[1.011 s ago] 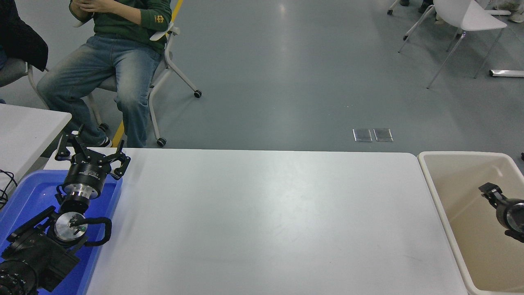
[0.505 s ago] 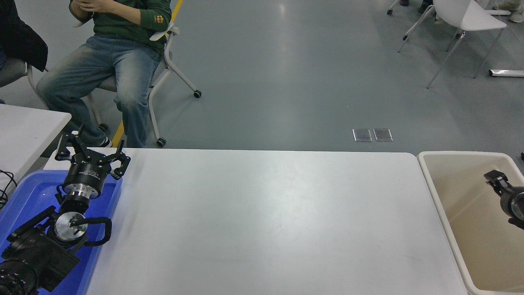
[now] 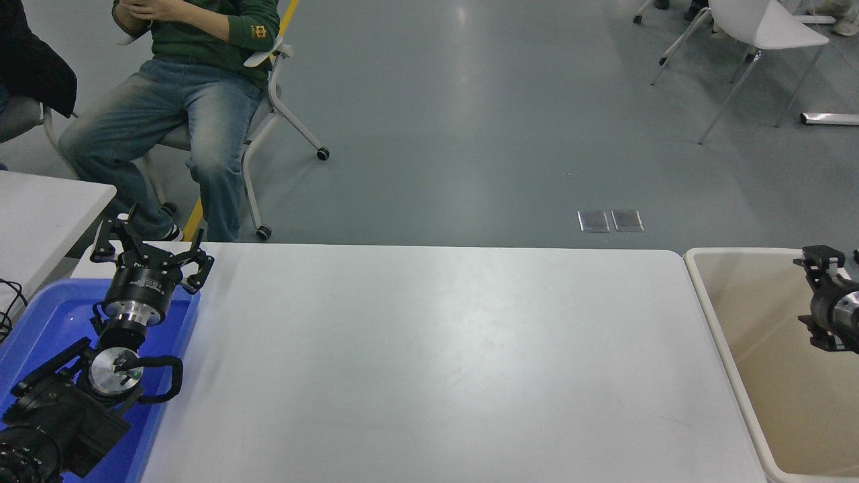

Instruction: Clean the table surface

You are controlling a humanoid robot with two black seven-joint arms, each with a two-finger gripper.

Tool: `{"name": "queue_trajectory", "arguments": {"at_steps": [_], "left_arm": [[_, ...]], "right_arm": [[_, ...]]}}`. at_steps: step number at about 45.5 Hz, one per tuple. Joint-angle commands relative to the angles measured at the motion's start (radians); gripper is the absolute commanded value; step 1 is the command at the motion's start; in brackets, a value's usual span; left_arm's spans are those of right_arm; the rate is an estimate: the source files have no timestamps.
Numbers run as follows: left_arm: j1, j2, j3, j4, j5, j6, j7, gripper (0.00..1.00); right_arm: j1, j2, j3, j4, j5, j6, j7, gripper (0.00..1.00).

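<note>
So the table surface [image 3: 429, 362] takes up most of the lower half of the view, white and matte, running from the blue tray [image 3: 40, 315] on the left to the beige tub [image 3: 721, 322] on the right. A few faint scuff marks show on it.

The left claw [image 3: 151, 251] sits parked at the lower left, over the far end of the blue tray, with its fingers spread wide and holding nothing. The right claw [image 3: 822, 258] pokes in from the right edge, above the tub near its far rim (only part of it is in frame, so I can't tell if it's spread or pressed together).

Past the table's far edge, a person in jeans [image 3: 161, 107] and a green top sits on a wheeled chair [image 3: 282, 114] at the upper left. A smaller white tabletop corner [image 3: 47, 215] shows at the left edge.
</note>
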Motion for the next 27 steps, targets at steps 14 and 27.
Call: {"name": "queue_trajectory", "arguments": {"at_steps": [14, 27], "left_arm": [[0.000, 0.000, 0.000, 0.000, 0.000, 0.000, 0.001, 1.00], [0.000, 0.000, 0.000, 0.000, 0.000, 0.000, 0.000, 1.00]], "right_arm": [[-0.120, 0.079, 0.468, 0.328, 0.013, 0.002, 0.037, 1.00], [-0.143, 0.176, 0.468, 0.324, 0.018, 0.010, 0.135, 1.00]]}}
